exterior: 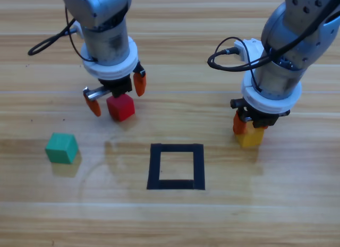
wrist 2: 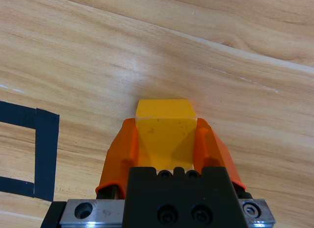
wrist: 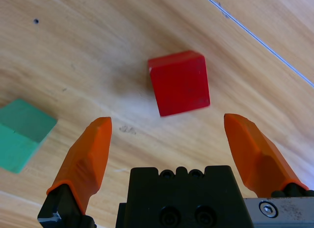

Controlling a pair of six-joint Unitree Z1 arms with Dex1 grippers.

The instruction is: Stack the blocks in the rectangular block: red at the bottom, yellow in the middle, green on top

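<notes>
The red cube (exterior: 121, 107) (wrist: 179, 82) rests on the table left of centre, and my left gripper (exterior: 116, 94) (wrist: 169, 139) hangs open just above it, one jaw on either side. Over on the right, my right gripper (exterior: 249, 125) (wrist 2: 166, 135) is shut on the yellow cube (exterior: 251, 136) (wrist 2: 165, 130), which sits low at the table. The green cube (exterior: 62, 147) (wrist: 20, 134) lies alone at the far left. The black tape square (exterior: 176, 166) (wrist 2: 45, 154) is at the middle front, with nothing inside it.
Wooden table all round. A black cable (exterior: 50, 42) loops from the left arm, another cable (exterior: 228, 58) from the right arm.
</notes>
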